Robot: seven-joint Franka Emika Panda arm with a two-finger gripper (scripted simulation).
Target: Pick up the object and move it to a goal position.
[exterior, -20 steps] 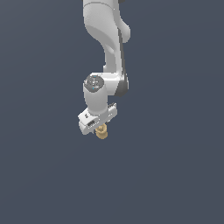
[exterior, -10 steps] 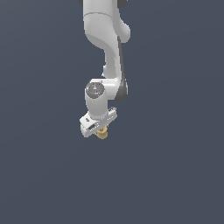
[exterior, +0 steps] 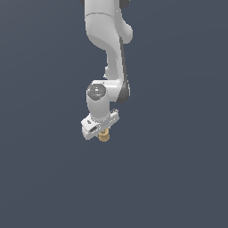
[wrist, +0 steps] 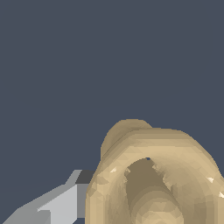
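- The exterior view takes in only the lower part of the white, jointed robot arm (exterior: 107, 49) reaching down from the top of the frame against a flat, dark slate-grey background (exterior: 178, 178); the wrist view shows none of the arm.
- In the exterior view the white two-fingered claw (exterior: 103, 132) sits at the arm's lowest end, tilted, with its body slanting down toward the exterior view's left.
- Only a small part of the tan, spool-like cylinder (exterior: 104, 135) pokes out just below the claw in the exterior view; its shape cannot be made out there.
- The wrist view fills much of its frame with the same tan cylinder (wrist: 162, 175), showing a wide flared rim, a hollow middle and a narrower far end behind the rim.
- One light-grey finger (wrist: 57, 203) with a darker pad shows in the wrist view, touching the rim's side; the other finger is out of that frame.
- The claw is clamped on the tan cylinder, which sits between the fingertips.
- The cylinder still rests on the slate-grey surface, not yet lifted.
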